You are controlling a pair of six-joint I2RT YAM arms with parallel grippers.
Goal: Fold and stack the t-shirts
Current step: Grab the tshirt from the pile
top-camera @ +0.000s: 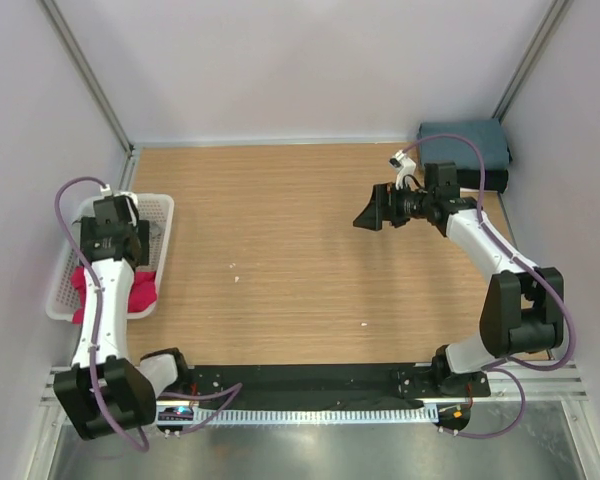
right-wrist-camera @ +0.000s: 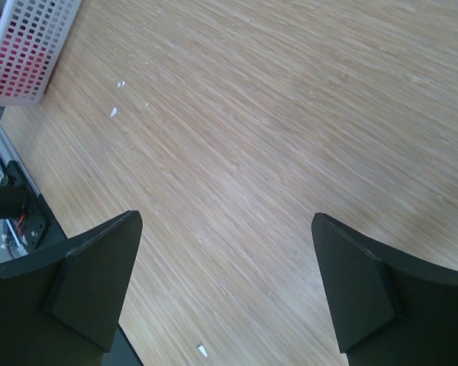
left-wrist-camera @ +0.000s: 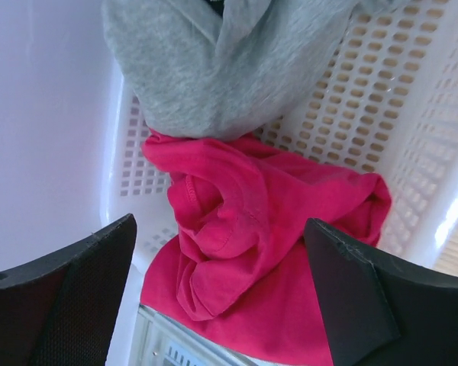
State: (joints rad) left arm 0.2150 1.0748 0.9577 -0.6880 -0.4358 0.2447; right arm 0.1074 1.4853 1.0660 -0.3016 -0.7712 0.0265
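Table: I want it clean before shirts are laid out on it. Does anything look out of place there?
A few small white flecks lie scattered on the bare wood of the table, like crumbs or paper scraps. Nothing else on it stands out.

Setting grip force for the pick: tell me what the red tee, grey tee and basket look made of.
Red tee: soft knit cloth, matte, probably cotton jersey; it bunches into loose folds and shows a stitched hem.
Grey tee: heathered knit, matte, with fine light and dark flecks in the weave.
Basket: white plastic, slightly glossy; a rigid moulded grid of holes.
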